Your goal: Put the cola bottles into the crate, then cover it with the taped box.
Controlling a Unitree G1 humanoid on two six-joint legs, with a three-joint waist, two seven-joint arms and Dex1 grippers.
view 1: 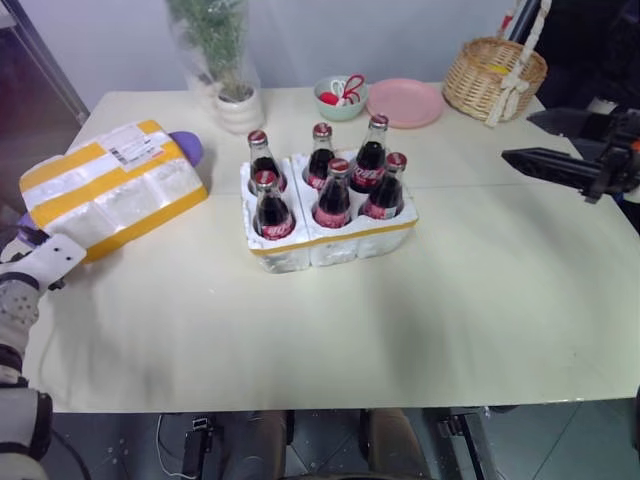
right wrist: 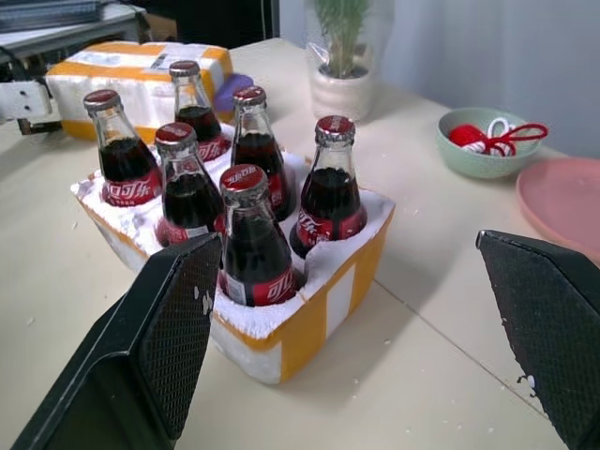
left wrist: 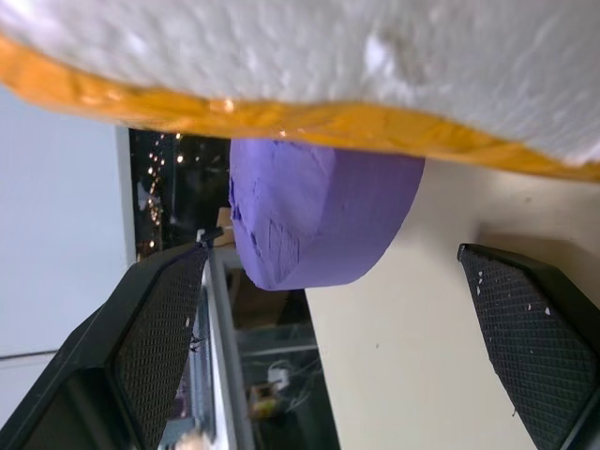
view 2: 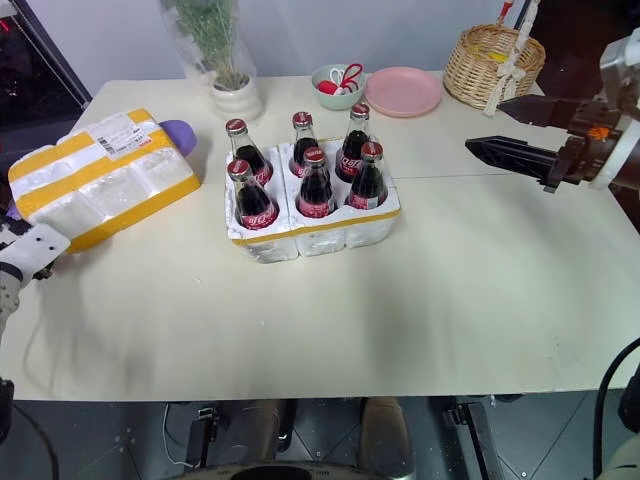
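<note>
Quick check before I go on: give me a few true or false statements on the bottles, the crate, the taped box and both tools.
1. All six cola bottles stand in the crate. True.
2. The taped box already covers the crate. False: it lies on the table to the crate's left, with a purple block fixed to each end.
3. The right tool holds a bottle. False: it is open and holds nothing.
4. The left tool is open at the taped box's edge. True.
5. A pink plate sits beside a wicker basket. True.

Six cola bottles (view 1: 333, 195), one crate (view 1: 330, 240), one taped box (view 1: 110, 185).
</note>
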